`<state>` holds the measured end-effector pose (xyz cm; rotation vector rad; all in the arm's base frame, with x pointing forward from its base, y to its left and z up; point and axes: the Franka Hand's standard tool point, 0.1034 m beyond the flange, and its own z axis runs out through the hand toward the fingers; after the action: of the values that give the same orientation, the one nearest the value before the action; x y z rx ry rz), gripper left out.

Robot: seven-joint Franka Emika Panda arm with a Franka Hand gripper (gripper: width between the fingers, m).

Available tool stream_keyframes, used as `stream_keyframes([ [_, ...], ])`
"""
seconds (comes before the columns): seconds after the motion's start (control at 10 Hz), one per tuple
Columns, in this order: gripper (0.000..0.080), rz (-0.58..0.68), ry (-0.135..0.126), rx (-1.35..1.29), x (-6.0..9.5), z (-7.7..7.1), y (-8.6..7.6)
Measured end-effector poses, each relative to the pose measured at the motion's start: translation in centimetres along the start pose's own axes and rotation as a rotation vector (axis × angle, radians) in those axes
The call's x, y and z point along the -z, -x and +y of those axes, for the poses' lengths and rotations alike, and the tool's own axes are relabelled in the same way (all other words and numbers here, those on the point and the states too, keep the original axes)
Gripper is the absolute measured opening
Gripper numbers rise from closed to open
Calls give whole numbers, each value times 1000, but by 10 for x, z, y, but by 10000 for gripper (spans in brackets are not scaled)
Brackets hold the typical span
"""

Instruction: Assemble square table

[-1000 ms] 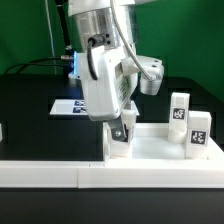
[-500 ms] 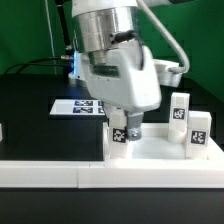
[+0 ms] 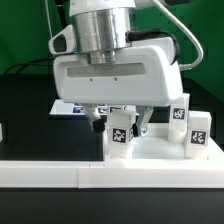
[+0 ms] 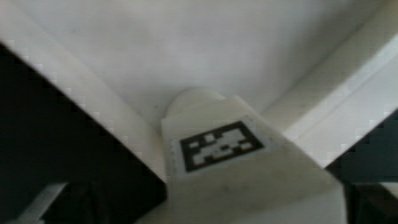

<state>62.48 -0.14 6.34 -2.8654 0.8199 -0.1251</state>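
The square table slab (image 3: 155, 152) lies white at the front of the table. One white leg (image 3: 120, 135) with a tag stands upright on it near its corner at the exterior view's left. My gripper (image 3: 120, 124) hangs over this leg, its broad side facing the camera, with one finger on each side. A small gap shows at each finger, so the jaws stand open. In the wrist view the leg (image 4: 228, 150) fills the middle, with the slab (image 4: 196, 50) behind it. Two more tagged legs (image 3: 180, 111) (image 3: 199, 134) stand at the exterior view's right.
The marker board (image 3: 70, 106) lies flat on the black table behind the arm. A long white rail (image 3: 60, 174) runs along the front edge. A small white part (image 3: 1, 130) sits at the exterior view's far left.
The gripper has turned about two-thirds of a quarter turn about its vertical axis over the leg. The leg's tag keeps the same facing and place.
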Motion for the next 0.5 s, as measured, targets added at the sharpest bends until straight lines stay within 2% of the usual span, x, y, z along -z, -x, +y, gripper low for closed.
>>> stream_keyframes([
  [0.2, 649, -36, 33, 254, -3, -2, 4],
  [0.3, 649, -28, 33, 175, -2, -2, 2],
  [0.5, 373, -27, 37, 131, -2, 0, 2],
])
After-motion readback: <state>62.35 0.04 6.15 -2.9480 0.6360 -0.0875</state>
